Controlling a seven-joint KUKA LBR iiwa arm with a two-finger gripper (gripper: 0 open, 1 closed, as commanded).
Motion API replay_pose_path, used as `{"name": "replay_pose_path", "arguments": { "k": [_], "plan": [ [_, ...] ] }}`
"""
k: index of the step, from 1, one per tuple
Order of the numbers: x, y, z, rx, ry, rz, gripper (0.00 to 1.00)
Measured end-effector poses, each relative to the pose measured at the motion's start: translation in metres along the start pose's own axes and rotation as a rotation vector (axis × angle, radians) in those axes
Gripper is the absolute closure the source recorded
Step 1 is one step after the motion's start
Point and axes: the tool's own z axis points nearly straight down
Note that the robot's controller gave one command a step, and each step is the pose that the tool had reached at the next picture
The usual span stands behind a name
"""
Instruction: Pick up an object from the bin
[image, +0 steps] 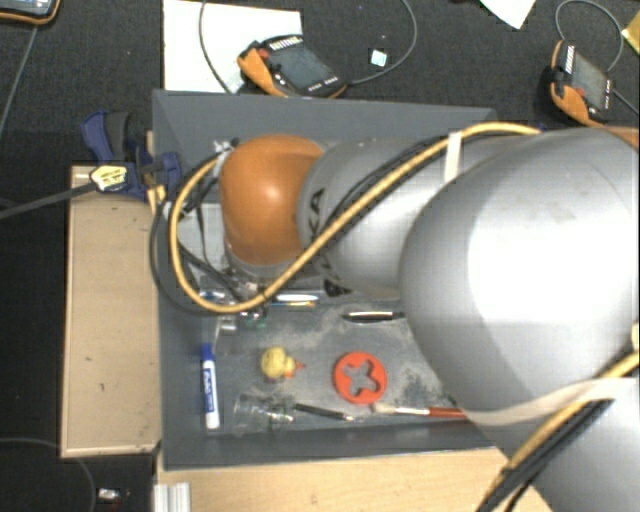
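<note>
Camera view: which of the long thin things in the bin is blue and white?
The marker by the bin's left wall, pointing up the picture; the black stick and red-handled brush lie crosswise.

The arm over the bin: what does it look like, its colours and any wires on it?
The arm is made of fat, rounded silver-grey segments, smooth and shiny. Its end wears a glossy orange dome cap. A yellow cable runs along it and loops round the cap, with a black cable beside it. A pale strap holds the yellow cable against the arm.
</note>
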Motion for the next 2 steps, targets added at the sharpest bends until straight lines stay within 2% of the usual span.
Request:
{"name": "replay_pose_path", "arguments": {
  "k": [1,2],
  "plan": [
    [-0.0072,-0.0019,0.0296,-0.006,-0.017,0.04,0.0],
    [-0.0066,-0.0078,0.029,-0.005,-0.009,-0.015,1.0]
  ]
}}
